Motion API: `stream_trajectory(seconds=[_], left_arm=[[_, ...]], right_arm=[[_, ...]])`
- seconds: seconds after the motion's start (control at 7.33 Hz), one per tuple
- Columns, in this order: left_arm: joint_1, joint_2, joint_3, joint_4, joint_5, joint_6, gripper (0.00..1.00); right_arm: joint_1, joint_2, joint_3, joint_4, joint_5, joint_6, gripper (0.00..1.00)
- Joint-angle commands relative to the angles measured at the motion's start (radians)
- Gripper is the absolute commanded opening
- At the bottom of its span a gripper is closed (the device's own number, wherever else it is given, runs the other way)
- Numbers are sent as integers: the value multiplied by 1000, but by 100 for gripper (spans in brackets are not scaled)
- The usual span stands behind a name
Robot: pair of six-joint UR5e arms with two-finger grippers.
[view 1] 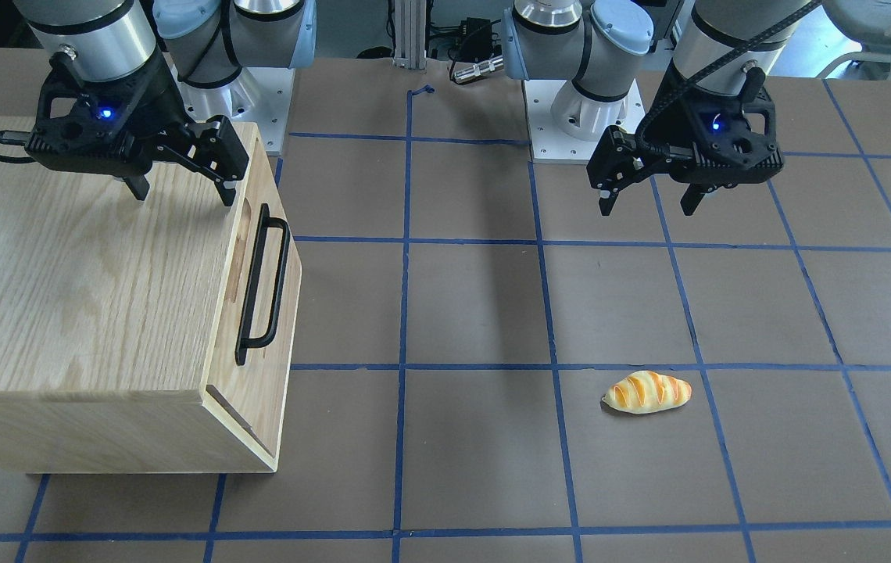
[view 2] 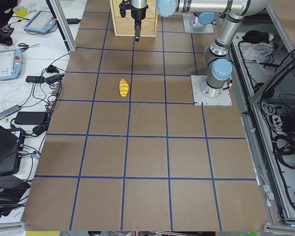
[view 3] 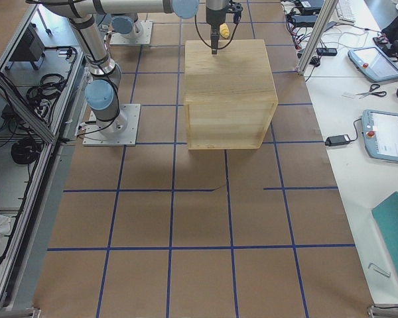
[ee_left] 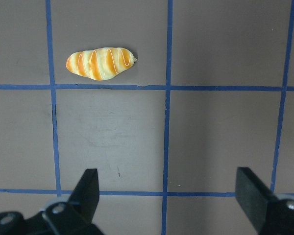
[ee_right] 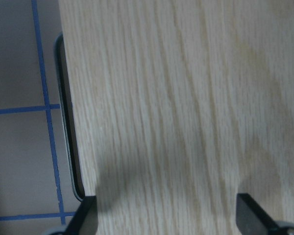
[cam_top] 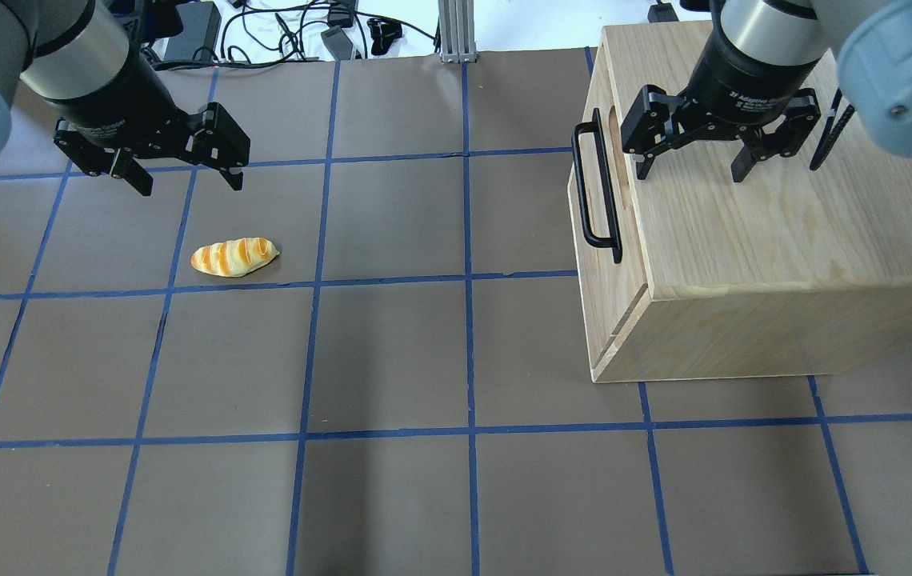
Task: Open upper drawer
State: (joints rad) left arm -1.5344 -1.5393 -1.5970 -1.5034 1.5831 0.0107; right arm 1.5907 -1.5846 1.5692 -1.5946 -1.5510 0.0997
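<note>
- Brown paper covers the tabletop (view 1: 477, 313), ruled into squares by blue tape (view 1: 406, 313). In the front-facing view the upper drawer (view 1: 277, 367) sits shut at the top of the cabinet shell (view 1: 86, 297). Its front lies flush with the box's face and is turned toward the middle of the tabletop.
- Same view: the right hand (view 1: 181, 193) hangs over the cabinet's top, just behind the drawer front and clear of it, spread apart and empty. The left hand (view 1: 646, 207) hangs well apart over bare paper, also spread and empty. A bread roll (view 1: 646, 392) lies near it.
- Overhead: the long black bar handle (cam_top: 596, 192) stands off the light oak front on bent ends. An oval notch (cam_top: 612, 144) cuts the panel's upper edge behind the bar.
- Exterior left: the cabinet stands at the far end with its front toward the camera, too small for detail.
- Exterior right: the cabinet's framed back panel faces the camera and hides the drawer. The right hand hangs above the far edge of the top.
- Left wrist: two black fingers (ee_left: 88, 191) stand wide apart above the paper. The glossy yellow roll with orange stripes lies ahead.
- Right wrist: the fingers (ee_right: 247, 210) stand wide apart over pale, strongly grained oak. The handle shows as a thin dark bar along the board's left edge.
</note>
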Motion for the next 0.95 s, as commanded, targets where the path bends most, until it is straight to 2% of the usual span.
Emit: stream_trajectory(seconds=[0.0, 0.82], left_arm=[[0, -1, -5, 12, -3, -2, 100], [8, -18, 8, 49, -3, -18, 100]], right_arm=[[0, 0, 0, -1, 0, 0, 100], [0, 0, 0, 1, 0, 0, 100]])
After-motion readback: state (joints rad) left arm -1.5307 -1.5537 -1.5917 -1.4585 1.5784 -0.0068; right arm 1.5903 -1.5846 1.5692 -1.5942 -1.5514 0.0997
